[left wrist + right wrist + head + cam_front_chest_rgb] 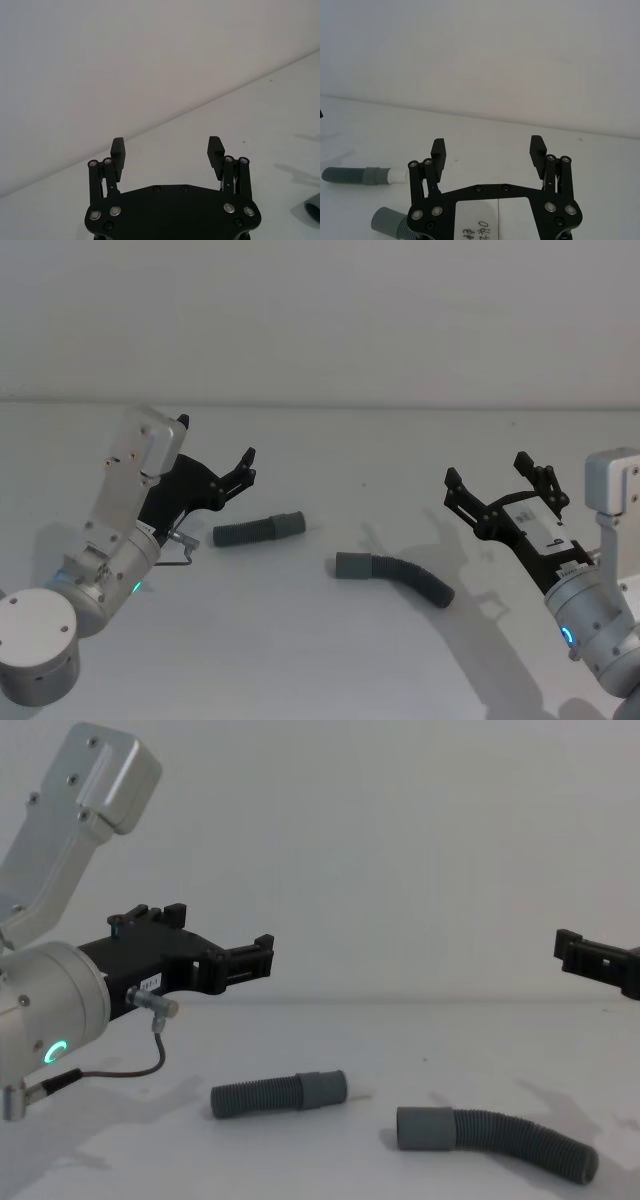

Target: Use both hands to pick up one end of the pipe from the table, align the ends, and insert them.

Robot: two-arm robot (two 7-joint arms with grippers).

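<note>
Your left gripper (246,468) hangs spread and empty above the table (300,670), the short straight hose (250,532) lying crosswise just below and ahead of it, its collar (290,523) toward the middle. Your right gripper (487,472), likewise spread and empty, is nearer the curved hose (410,578), whose collar end (352,566) faces left toward the short piece, the two apart

Dark grey ribbed short hose (258,529) and curved hose (400,569), white table (300,660).
</note>
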